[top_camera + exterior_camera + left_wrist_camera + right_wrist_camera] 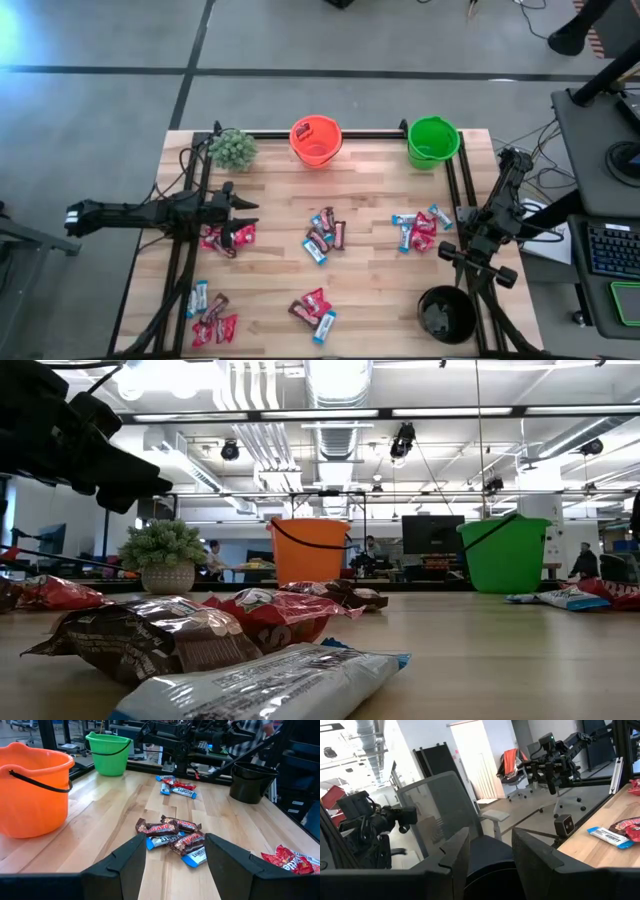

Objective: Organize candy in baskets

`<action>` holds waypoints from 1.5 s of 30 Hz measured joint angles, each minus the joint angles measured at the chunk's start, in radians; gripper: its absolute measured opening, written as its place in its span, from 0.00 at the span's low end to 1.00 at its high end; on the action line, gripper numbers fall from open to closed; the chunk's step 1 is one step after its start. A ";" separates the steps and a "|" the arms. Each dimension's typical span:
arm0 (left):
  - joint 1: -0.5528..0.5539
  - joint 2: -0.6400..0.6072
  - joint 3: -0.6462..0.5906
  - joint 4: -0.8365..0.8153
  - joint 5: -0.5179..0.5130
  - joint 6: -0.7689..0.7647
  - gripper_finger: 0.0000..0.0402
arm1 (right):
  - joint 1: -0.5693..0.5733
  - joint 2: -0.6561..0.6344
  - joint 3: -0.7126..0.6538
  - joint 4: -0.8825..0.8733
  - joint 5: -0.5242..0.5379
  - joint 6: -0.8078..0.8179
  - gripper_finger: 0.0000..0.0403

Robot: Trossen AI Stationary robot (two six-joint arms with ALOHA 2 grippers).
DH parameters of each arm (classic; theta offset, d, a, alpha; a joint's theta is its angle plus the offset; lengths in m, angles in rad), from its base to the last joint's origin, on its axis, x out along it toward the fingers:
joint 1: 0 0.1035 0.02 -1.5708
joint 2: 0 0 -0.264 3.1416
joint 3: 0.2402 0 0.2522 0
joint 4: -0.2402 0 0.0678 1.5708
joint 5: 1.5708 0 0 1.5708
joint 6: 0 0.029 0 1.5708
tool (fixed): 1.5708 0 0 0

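Wrapped candy lies on the wooden table in several small heaps: centre [325,235], right [420,230], near left [212,315], near middle [313,312], and a red heap [228,237] beside my left gripper. The orange basket [316,140] and the green basket [433,142] stand at the far edge, the black basket [447,312] at the near right. My left gripper [175,865] hovers open over the left side and points at the centre heap [172,836]. At the table's right edge my right gripper [490,855] is open and points out past the near right corner. Both hold nothing.
A small fuzzy potted plant [232,148] stands at the far left, next to the orange basket. Black frame rails [370,133] run along the far edge and both sides. Bare wood [380,290] lies between the heaps. Beyond the table stand an office chair [445,815] and other equipment.
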 joint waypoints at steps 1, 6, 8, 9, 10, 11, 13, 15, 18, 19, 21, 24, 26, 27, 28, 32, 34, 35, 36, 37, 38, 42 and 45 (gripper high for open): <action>0.000 0.000 0.000 0.000 0.000 0.000 0.46 | 0.000 0.000 0.000 0.000 0.000 0.000 0.33; 0.000 0.000 0.000 0.000 0.000 0.000 0.46 | 0.000 0.000 0.000 0.000 0.000 0.000 0.33; 0.000 0.000 0.000 0.000 0.000 0.000 0.46 | 0.000 0.000 0.000 0.000 0.000 0.000 0.33; 0.000 0.000 0.000 0.000 0.000 0.000 0.46 | 0.000 0.000 0.000 0.000 0.000 0.000 0.33; 0.000 0.000 0.000 0.000 0.000 0.000 0.46 | 0.000 0.000 0.000 0.000 0.000 0.000 0.33; 0.000 0.000 0.000 0.000 0.000 0.000 0.46 | 0.000 0.000 0.000 0.000 0.000 0.000 0.33; 0.000 0.000 0.000 0.000 0.000 0.000 0.46 | 0.000 0.000 0.000 0.000 0.000 0.000 0.33; 0.000 0.000 0.000 0.000 0.000 0.000 0.46 | 0.000 0.000 0.000 0.000 0.000 0.000 0.33; 0.000 0.000 0.000 0.000 0.000 0.000 0.46 | 0.000 0.000 0.000 0.000 0.000 0.000 0.33; 0.000 0.000 0.000 0.000 0.000 0.000 0.46 | 0.000 0.000 0.000 0.000 0.000 0.000 0.33; 0.000 0.000 0.000 0.000 0.000 0.000 0.46 | 0.000 0.000 0.000 0.000 0.000 0.000 0.33; 0.000 0.000 0.000 0.000 0.000 0.000 0.46 | 0.000 0.000 0.000 -0.001 0.015 -0.058 0.33; 0.000 0.000 0.000 0.000 0.000 0.000 0.46 | 0.000 0.000 0.000 -0.011 0.023 -0.153 0.33; 0.000 0.000 0.000 0.000 0.000 0.000 0.46 | 0.000 0.000 0.000 -0.022 0.023 -0.204 0.33; 0.000 0.000 0.000 0.000 0.000 0.000 0.46 | 0.000 0.000 0.000 -0.033 0.024 -0.254 0.33; 0.000 0.000 0.000 0.000 0.000 0.000 0.46 | 0.000 0.000 0.000 -0.055 0.045 -0.421 0.33; 0.000 0.000 0.000 0.000 0.000 0.000 0.46 | 0.000 0.000 0.000 -0.052 0.072 -0.469 0.33; 0.000 0.000 0.000 0.000 0.000 0.000 0.46 | 0.000 0.000 0.000 -0.052 0.102 -0.481 0.33; 0.000 0.000 0.000 0.000 0.000 0.000 0.46 | 0.000 0.000 0.000 -0.052 0.142 -0.488 0.33; 0.000 0.000 0.000 0.000 0.000 0.000 0.46 | 0.000 0.000 0.000 -0.049 0.185 -0.489 0.33; 0.000 0.000 0.000 0.000 0.000 0.000 0.46 | 0.000 0.000 0.000 -0.043 0.231 -0.484 0.33; 0.000 0.000 0.000 0.000 0.000 0.000 0.46 | 0.000 0.000 0.000 -0.029 0.454 -0.485 0.33; 0.000 0.000 0.000 0.000 0.000 0.000 0.46 | -0.001 0.000 0.000 0.000 0.662 -0.537 0.33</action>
